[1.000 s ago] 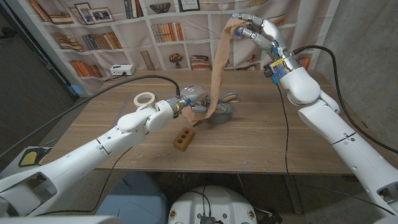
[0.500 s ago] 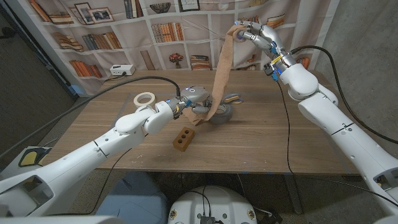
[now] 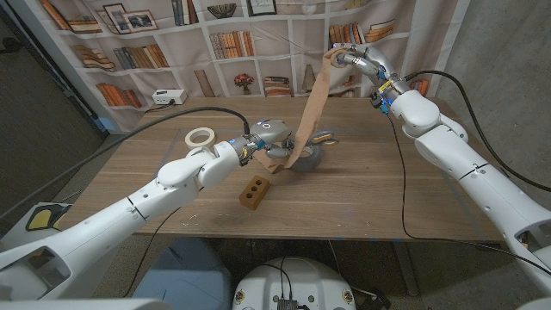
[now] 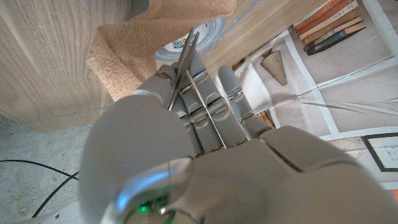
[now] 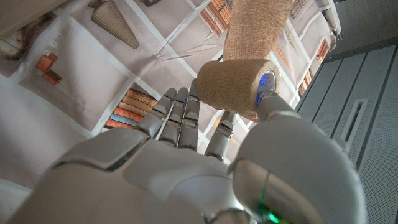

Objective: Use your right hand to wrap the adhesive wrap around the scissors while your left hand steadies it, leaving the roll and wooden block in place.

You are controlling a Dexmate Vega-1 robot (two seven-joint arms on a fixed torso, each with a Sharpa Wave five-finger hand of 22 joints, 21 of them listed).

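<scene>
My left hand (image 3: 269,136) holds the scissors over the middle of the table; their grey handles (image 3: 321,137) stick out toward my right. In the left wrist view a metal blade (image 4: 184,59) lies along my fingers with tan wrap (image 4: 143,34) bunched around it. The strip of adhesive wrap (image 3: 312,103) rises taut from the scissors to my right hand (image 3: 360,60), raised high over the far edge. That hand grips the tan wrap roll (image 5: 239,84) between thumb and fingers.
A grey tape roll (image 3: 308,157) lies right under the scissors. A wooden block with three holes (image 3: 253,192) sits in front of my left hand. A white tape ring (image 3: 201,138) lies to the left. A bookshelf backdrop hangs behind the table (image 3: 405,189).
My right hand has carried the wrap roll to the right and a little lower, and the strip now leans more and looks narrower. The left hand, block and rolls have stayed put.
</scene>
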